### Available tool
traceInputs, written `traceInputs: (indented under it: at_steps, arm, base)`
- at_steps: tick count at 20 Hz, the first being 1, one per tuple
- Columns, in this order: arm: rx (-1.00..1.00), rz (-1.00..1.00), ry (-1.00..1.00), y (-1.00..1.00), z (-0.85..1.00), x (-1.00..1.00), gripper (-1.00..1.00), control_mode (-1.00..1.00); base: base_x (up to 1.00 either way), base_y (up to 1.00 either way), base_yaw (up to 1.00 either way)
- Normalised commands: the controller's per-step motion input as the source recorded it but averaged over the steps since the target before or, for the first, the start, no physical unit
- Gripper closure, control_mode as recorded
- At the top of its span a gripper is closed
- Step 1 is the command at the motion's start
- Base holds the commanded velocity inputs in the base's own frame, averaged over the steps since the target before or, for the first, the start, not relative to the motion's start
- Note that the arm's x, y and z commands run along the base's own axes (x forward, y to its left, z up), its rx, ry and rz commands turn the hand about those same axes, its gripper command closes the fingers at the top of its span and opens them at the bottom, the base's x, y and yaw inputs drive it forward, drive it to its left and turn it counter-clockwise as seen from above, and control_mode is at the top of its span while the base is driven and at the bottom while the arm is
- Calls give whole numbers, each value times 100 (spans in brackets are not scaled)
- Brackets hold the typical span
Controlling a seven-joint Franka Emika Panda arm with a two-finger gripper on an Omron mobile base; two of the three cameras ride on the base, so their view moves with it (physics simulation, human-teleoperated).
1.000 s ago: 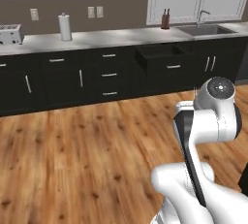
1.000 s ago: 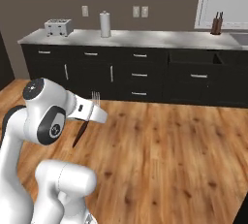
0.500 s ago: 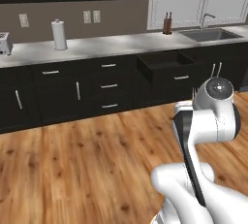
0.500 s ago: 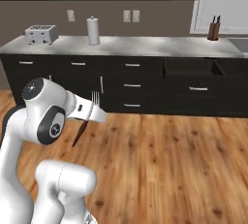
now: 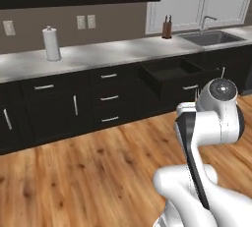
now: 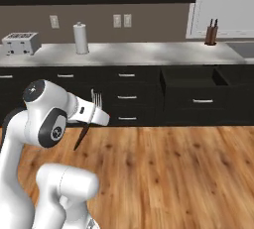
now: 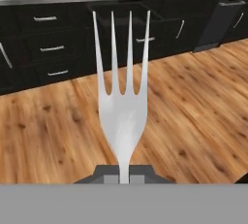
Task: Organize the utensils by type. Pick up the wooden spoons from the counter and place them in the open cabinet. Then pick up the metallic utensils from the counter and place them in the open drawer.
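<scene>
The end effector (image 7: 124, 173) is clenched on the fork (image 7: 122, 99), gripping low on its neck with the tines pointing toward the open drawer (image 5: 173, 75). The fork looks light, stiff and slippery. Compared with before, the drawer appears nearer and more central.

Fork (image 7: 122, 121) sitting in the gripper (image 7: 124, 173) over the floor (image 6: 173, 173), open drawer (image 6: 191, 80) ahead under the counter (image 6: 149, 52), paper towel roll (image 6: 80, 38) standing left of it, knife block (image 6: 212, 31) standing right.
</scene>
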Motion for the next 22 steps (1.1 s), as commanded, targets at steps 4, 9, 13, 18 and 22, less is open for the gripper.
traceInputs:
  at_steps: [4, 9, 13, 18, 22]
  arm:
    - [0, 0, 0, 0, 0, 0, 100, 100]
    - [0, 0, 0, 0, 0, 0, 100, 100]
    - [0, 0, 0, 0, 0, 0, 100, 100]
    - [0, 0, 0, 0, 0, 0, 100, 100]
    - [0, 0, 0, 0, 0, 0, 100, 100]
  base:
    - [60, 64, -29]
    - [59, 63, -30]
    - [66, 61, -27]
    - [65, 55, -26]
    - [52, 54, -34]
